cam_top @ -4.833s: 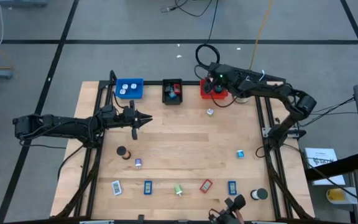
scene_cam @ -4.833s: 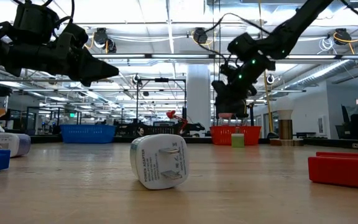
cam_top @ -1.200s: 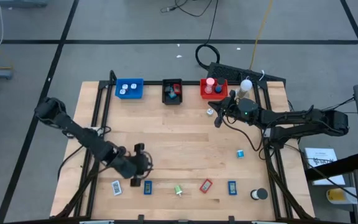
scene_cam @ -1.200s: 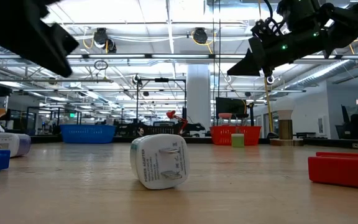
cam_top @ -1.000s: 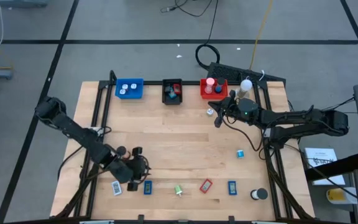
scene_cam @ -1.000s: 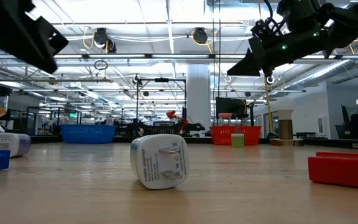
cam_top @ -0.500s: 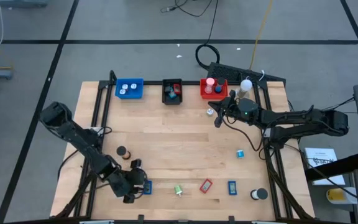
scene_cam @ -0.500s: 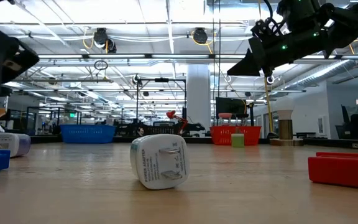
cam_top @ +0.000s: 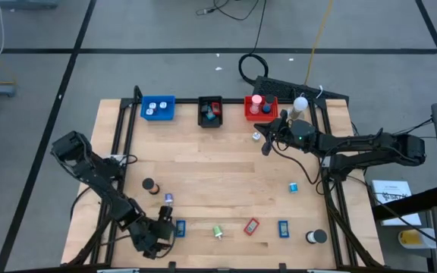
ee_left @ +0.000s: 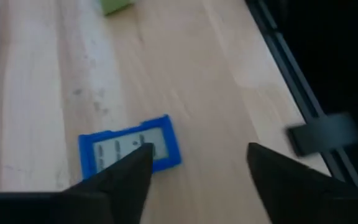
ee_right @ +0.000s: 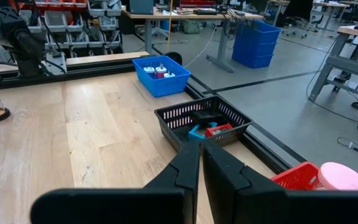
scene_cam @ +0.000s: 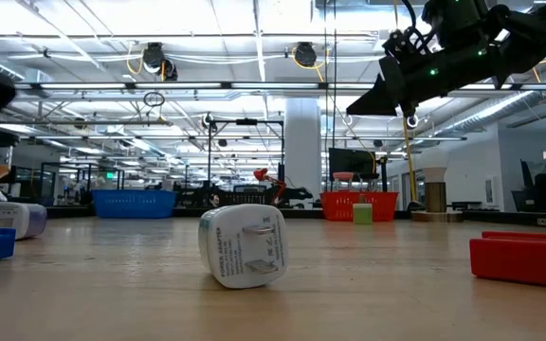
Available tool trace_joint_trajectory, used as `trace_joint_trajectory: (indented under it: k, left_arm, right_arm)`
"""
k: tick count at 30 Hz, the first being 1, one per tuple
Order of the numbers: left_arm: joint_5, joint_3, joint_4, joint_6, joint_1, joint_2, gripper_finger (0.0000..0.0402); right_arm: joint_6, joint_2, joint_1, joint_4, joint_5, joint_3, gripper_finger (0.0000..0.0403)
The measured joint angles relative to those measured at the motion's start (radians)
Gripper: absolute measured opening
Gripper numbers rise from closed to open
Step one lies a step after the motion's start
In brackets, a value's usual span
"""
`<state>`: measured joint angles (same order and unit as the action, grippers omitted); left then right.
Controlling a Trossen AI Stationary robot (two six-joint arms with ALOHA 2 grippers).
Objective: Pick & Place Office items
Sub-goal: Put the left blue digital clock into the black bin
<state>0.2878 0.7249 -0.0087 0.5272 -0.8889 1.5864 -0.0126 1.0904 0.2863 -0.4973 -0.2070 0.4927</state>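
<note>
While the left gripper (cam_top: 160, 231) hangs at seven o'clock on the table (cam_top: 226, 171), fingers spread wide, a flat blue rectangle (ee_left: 130, 149) lies just beyond its tips — apparently the next pick. Along the near edge lie the green (cam_top: 218, 231), red (cam_top: 251, 226) and blue (cam_top: 283, 227) items, unsorted. At twelve o'clock stand the blue (cam_top: 158, 108), black (cam_top: 211, 112) and red (cam_top: 261, 108) trays, partly filled. At two o'clock the right gripper (cam_top: 264, 148) waits — fingers pressed together, empty.

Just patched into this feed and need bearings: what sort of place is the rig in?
Probably a large open robotics lab or workshop: exposed ceiling lights and trusses, workbenches with stacked blue bins on a concrete floor, and a framed wooden table.
</note>
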Motion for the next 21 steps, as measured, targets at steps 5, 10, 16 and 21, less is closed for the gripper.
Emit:
trace_joint_trajectory:
  k: [5, 10, 16, 21]
  left_arm:
    - [0.016, 0.042, -0.122, -0.013, -0.036, 0.0, 0.0141]
    - [-0.03, 0.045, -0.133, -0.091, -0.013, 0.035, 0.0018]
    - [-0.027, 0.046, -0.04, -0.209, 0.022, 0.097, 0.0017]
    - [-0.017, 0.046, -0.041, -0.265, 0.057, 0.105, 0.0004]
  right_arm:
    - [0.0, 0.0, 0.0, 0.0, 0.0, 0.0, 0.0015]
    - [0.0, 0.0, 0.0, 0.001, 0.0, 0.0, 0.0013]
    - [0.0, 0.0, 0.0, 0.001, 0.0, 0.0, 0.0013]
    - [0.0, 0.0, 0.0, 0.0, 0.0, 0.0, 0.0013]
